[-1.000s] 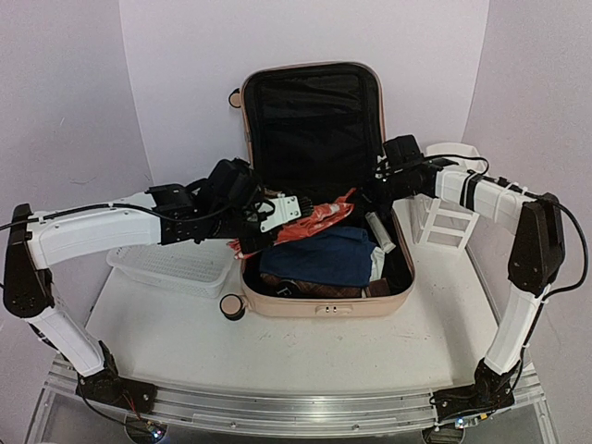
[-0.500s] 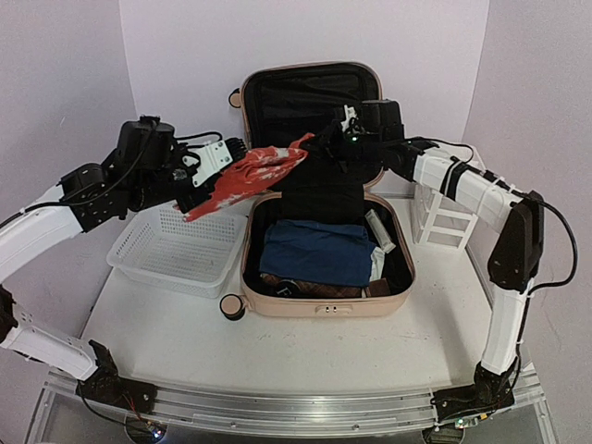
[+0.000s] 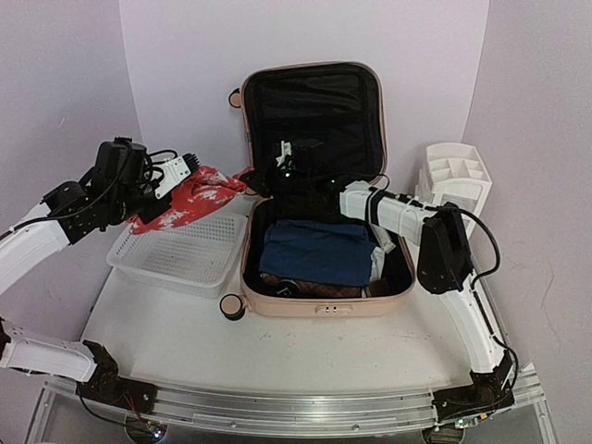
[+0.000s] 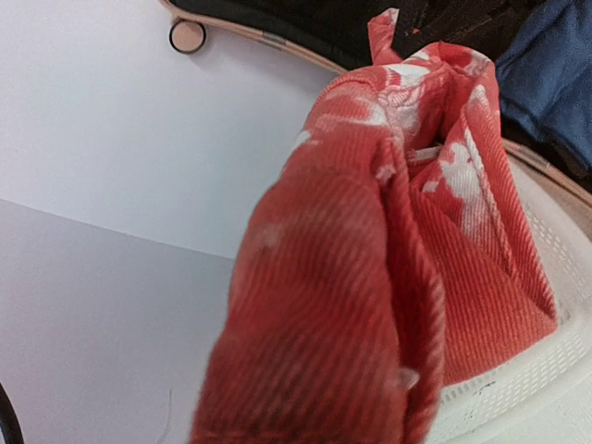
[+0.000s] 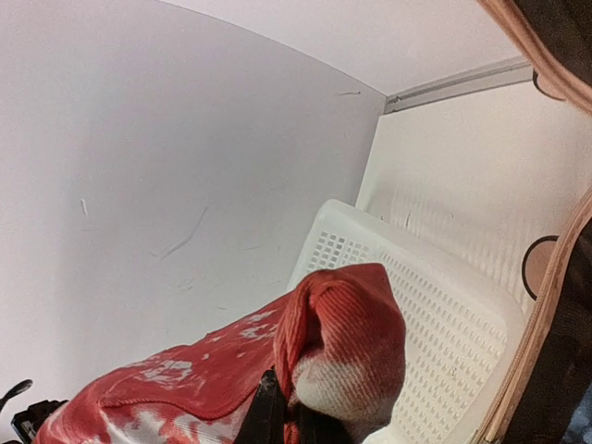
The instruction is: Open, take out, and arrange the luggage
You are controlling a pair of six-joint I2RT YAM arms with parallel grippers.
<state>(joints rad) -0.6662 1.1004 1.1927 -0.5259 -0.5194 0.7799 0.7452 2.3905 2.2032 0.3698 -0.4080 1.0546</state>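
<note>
Red cloth (image 3: 199,196) with white patches is pinched in the left hand (image 3: 182,174). The fingers of that hand are hidden behind the cloth in the left wrist view, but from above you can see it gripping one end. The cloth hangs in the air from there, right over a white basket (image 3: 176,259) with lots of little holes. The basket sits on the worktop (image 3: 305,356), just beside the left side of the luggage.

The right hand (image 3: 259,178) reaches across from the other side and nips the other end of the same cloth. Its dark fingers (image 5: 268,416) are pressed together on a fold of it. So the cloth is stretched between the two hands, a bit saggy in the middle.

The luggage (image 3: 314,305) is big and peach-pink. It lies open in the middle of the worktop, with its lid standing up at the back against the wall. The inside is black. A folded blue cloth (image 3: 319,252) lies in the bottom half, with some smaller things around it that are too small to tell. A black and beige wheel (image 3: 232,306) sticks out at the near left corner.

A white plastic organizer (image 3: 458,180) stands on the right, near the luggage.
</note>
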